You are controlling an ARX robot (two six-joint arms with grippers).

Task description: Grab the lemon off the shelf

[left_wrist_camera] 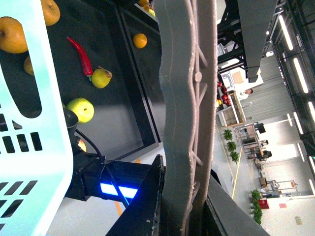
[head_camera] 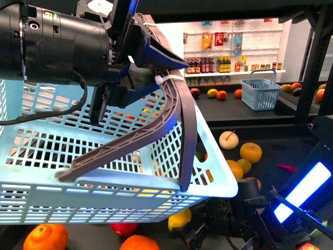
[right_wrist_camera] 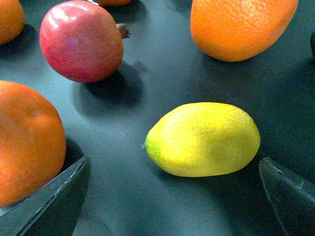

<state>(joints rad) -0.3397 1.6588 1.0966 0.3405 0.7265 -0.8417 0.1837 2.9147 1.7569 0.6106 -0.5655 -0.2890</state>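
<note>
- On the near tray of the shelf (right_wrist_camera: 162, 64) lies one lemon (right_wrist_camera: 204, 139), between the released fingers (right_wrist_camera: 49, 201) of the right tool (right_wrist_camera: 170, 196), untouched.
- I judge it light, firm, slightly slippery and ready to roll; grasp across its short middle.
- Left tool (head_camera: 148, 70) is clenched on the basket handle (head_camera: 177, 120).
- Nearby: one red fruit (right_wrist_camera: 81, 40), at least three oranges (right_wrist_camera: 241, 24).

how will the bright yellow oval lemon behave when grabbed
Probably firm, not squashy: the bright yellow oval lemon keeps a plump shape. Likely to roll if nudged, lying free on the dark shelf tray. Pebbled skin should grip fairly well.
</note>
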